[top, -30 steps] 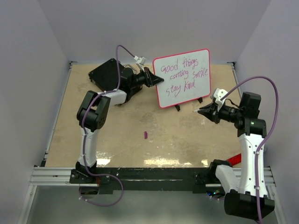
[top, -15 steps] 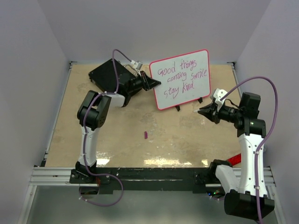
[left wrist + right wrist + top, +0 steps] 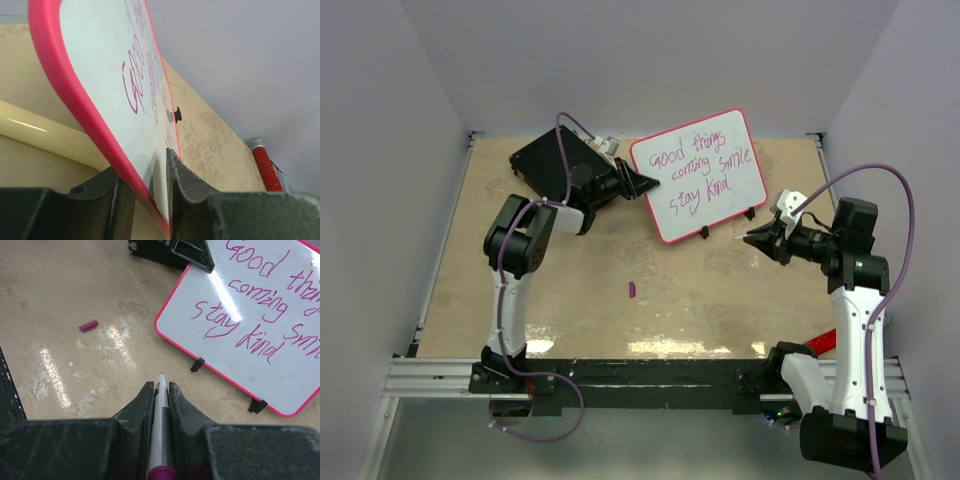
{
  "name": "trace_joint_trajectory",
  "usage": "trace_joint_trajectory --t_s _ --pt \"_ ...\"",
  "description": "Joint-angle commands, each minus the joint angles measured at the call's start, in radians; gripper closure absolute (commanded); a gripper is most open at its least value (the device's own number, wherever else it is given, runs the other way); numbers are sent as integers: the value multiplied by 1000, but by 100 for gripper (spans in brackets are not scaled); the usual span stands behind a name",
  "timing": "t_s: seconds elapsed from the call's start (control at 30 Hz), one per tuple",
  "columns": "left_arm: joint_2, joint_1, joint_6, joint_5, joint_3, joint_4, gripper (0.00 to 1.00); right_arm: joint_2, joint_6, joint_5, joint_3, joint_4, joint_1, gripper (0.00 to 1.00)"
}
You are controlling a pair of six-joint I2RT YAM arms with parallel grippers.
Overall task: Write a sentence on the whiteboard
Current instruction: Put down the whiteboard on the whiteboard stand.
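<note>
Straddling the whiteboard's (image 3: 698, 175) left edge with the left gripper (image 3: 648, 183), toward the table's (image 3: 570, 290) back; cannot tell if pinched or slack. Clenching a pen (image 3: 159, 420) in the right gripper (image 3: 750, 239), off the whiteboard's lower right.

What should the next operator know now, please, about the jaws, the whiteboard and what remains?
Left gripper: jaws around the left rim of the whiteboard; clamped or loose, I cannot tell.
Right gripper: shut on the marker, clear of the board.
Whiteboard: far side of the table, tilted.
Done: the sentence reads "Good things coming smile stay kind" in three lines.
Left: probably only releasing the board and capping the marker; the cap lies on the table.
</note>
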Motion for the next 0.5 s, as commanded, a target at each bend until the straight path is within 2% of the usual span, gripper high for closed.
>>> trace_joint_trajectory --t_s 0.0,0.07,0.13,0.23,0.33,0.37,0.47 --pt "-12 2 44 -14 14 93 64 -14 13 -12 -4 25 -5 100" --pt "-15 4 50 -18 14 81 58 -14 15 -12 -6 24 -5 100" --pt "-15 2 59 -21 13 72 57 -12 13 -12 -6 25 -6 100" --pt "-20 4 76 -27 5 58 49 -11 15 -12 -6 27 -5 100" --pt "-32 4 87 -42 -10 55 37 -11 13 -10 -6 27 -6 100" --pt "-41 4 93 -48 -18 52 28 -11 13 -10 -6 27 -6 100" --pt "-61 7 100 -65 -27 41 18 -11 13 -7 -7 27 -5 100"
